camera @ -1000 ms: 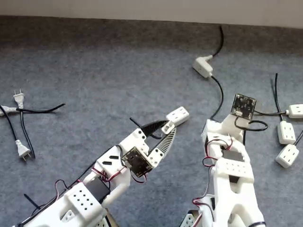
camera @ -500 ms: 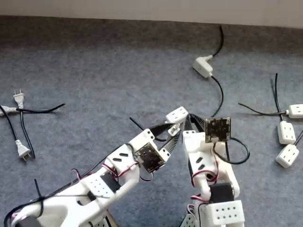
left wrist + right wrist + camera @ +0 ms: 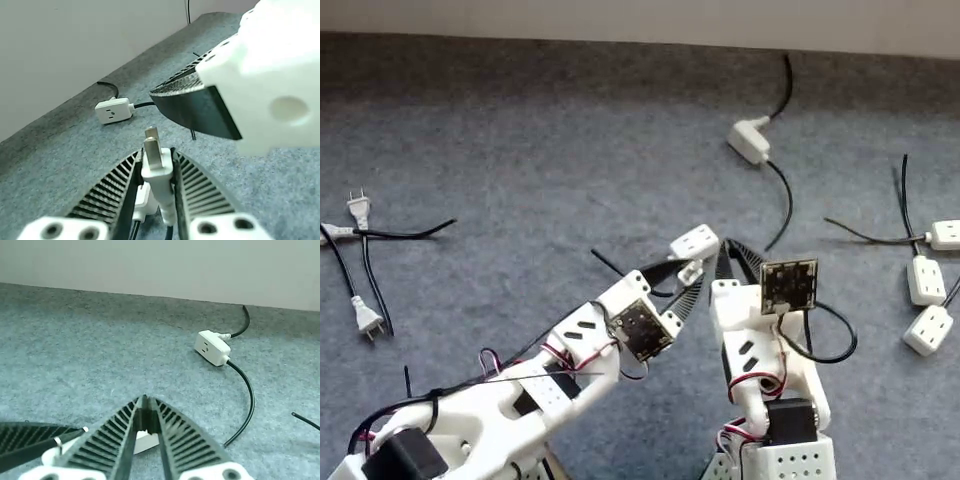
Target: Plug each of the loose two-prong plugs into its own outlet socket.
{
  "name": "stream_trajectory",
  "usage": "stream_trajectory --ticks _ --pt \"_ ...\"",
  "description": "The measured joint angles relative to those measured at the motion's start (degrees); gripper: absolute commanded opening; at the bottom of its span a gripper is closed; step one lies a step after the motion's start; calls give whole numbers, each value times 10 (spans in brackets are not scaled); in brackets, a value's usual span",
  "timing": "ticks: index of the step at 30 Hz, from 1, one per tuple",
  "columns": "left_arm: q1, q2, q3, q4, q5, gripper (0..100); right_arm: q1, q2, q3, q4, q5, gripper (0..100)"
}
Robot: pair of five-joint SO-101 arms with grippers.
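My left gripper (image 3: 686, 279) is shut on a white two-prong plug (image 3: 157, 167), whose prongs point away from the wrist. The plug (image 3: 691, 268) sits right beside a white outlet socket (image 3: 695, 241) on the grey carpet. My right gripper (image 3: 725, 248) is at the socket's other side, fingers shut, tips close to it. In the right wrist view the shut right gripper (image 3: 144, 401) hangs just above that socket (image 3: 145, 441). Three more loose plugs (image 3: 358, 208) (image 3: 368, 317) lie at the far left with crossed black cords.
Another white socket (image 3: 750, 142) with a black cord lies toward the back; it is the socket (image 3: 114, 110) ahead of the left wrist camera. Three sockets (image 3: 924, 280) cluster at the right edge. The carpet (image 3: 520, 150) ends at a pale wall behind.
The right arm has swung from the right side in to the middle socket, beside the left gripper. The left arm pushed slightly forward, still holding the plug.
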Motion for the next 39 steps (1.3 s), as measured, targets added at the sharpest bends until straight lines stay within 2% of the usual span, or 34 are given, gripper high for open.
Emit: stream_trajectory --ticks 11,16,23,31,34,39 --pt "0 0 0 0 0 20 -99 -2 -60 3 0 8" --pt "0 0 0 -1 0 20 -140 -2 -90 55 0 8" --pt "0 1 0 -3 0 20 -142 -2 -47 62 1 8" --pt "-4 0 -2 -4 -1 20 -73 -2 18 -80 2 8" --pt "-19 -3 -4 -6 1 20 -63 2 18 -97 2 8" --pt "-27 -81 23 -16 50 20 -59 36 19 -123 2 8"
